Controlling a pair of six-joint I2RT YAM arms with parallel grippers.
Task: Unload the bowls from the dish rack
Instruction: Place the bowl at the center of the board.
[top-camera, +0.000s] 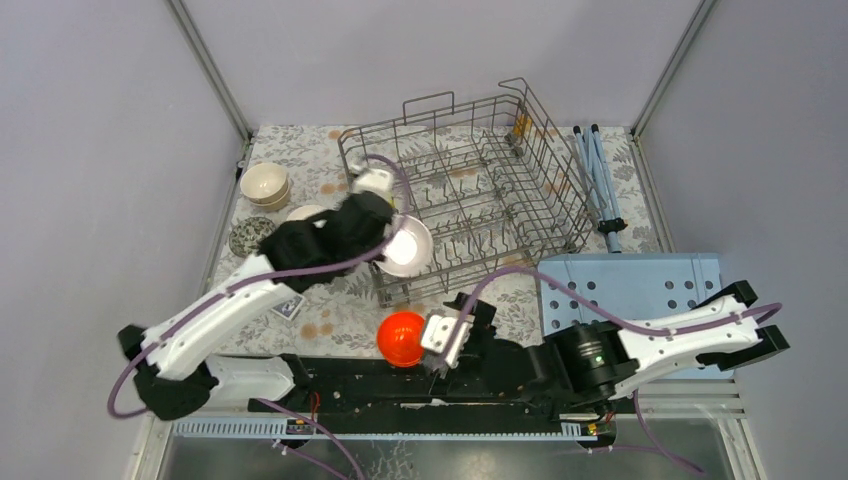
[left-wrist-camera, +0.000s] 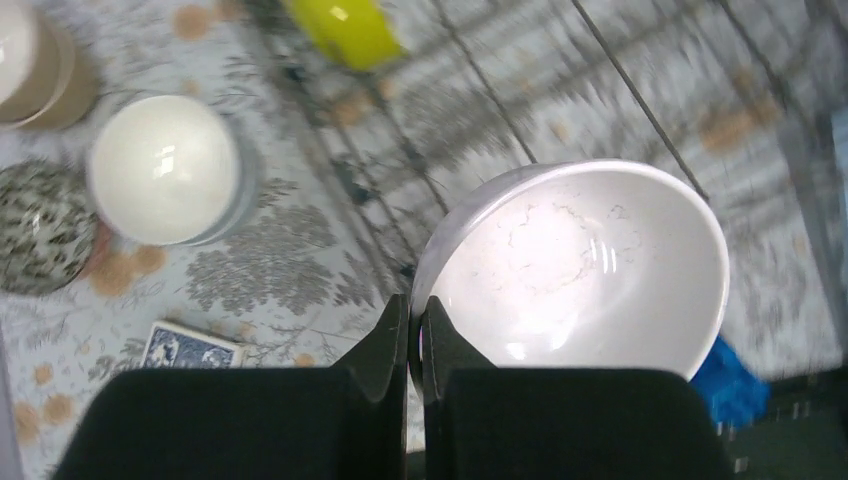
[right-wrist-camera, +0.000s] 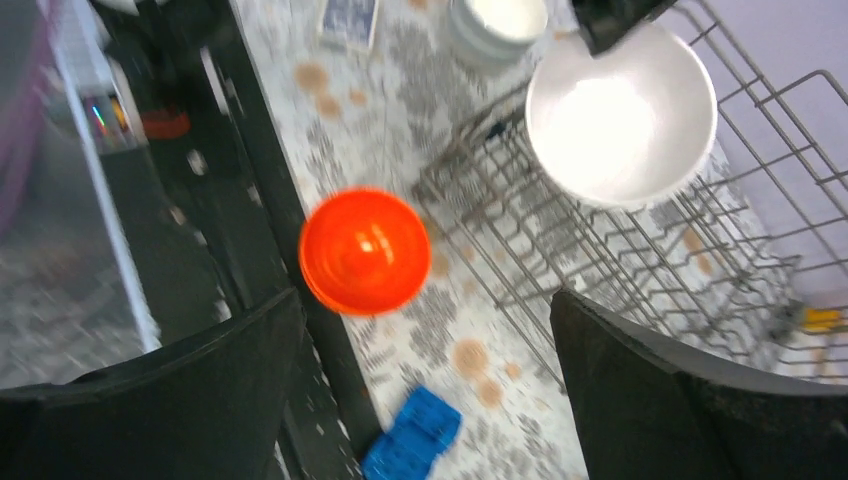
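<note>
Left gripper (left-wrist-camera: 415, 312) pinches white bowl's (left-wrist-camera: 585, 270) rim at dish rack's (top-camera: 500, 180) near-left corner.
Right gripper (right-wrist-camera: 425, 305) gapes wide, empty, just beside orange bowl (right-wrist-camera: 365, 250).

Orange bowl (top-camera: 402, 338); white bowl (top-camera: 405, 247); speckled bowl (top-camera: 250, 236); grey wire rack (top-camera: 500, 200); floral tablecloth (top-camera: 330, 310).

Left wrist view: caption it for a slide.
Left gripper pinches the rim of the white bowl over the dish rack.
</note>
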